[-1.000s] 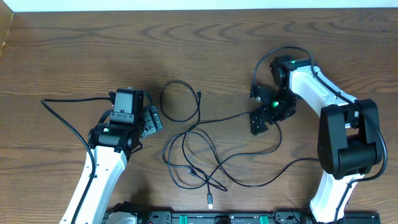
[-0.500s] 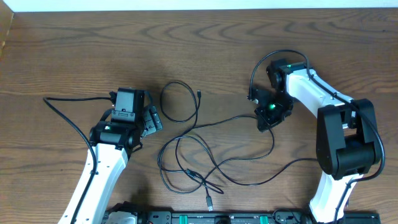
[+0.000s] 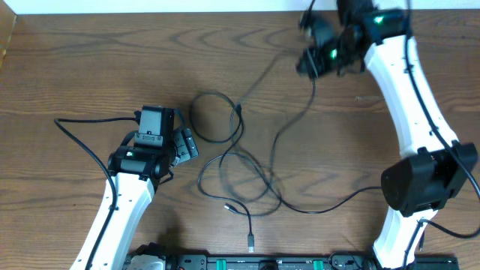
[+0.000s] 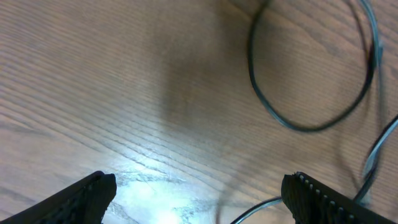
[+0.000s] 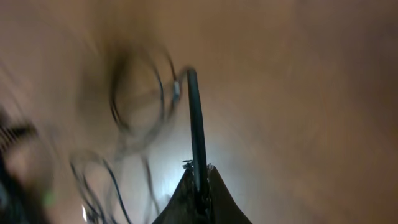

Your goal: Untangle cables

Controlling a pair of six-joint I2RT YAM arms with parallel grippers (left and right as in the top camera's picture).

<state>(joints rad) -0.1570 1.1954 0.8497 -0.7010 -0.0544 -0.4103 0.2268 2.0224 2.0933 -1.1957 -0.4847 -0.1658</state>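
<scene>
Black cable pinched in the right gripper hangs lifted, likely to pull it free; left gripper waits, jaws spread.

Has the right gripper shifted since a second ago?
Yes. The right gripper, shut on a thin black cable, swung toward the brown wooden table's far edge.

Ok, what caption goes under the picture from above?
Right gripper shut on one black cable, across the table from the open left gripper, which sits beside the tangled cables.
</scene>
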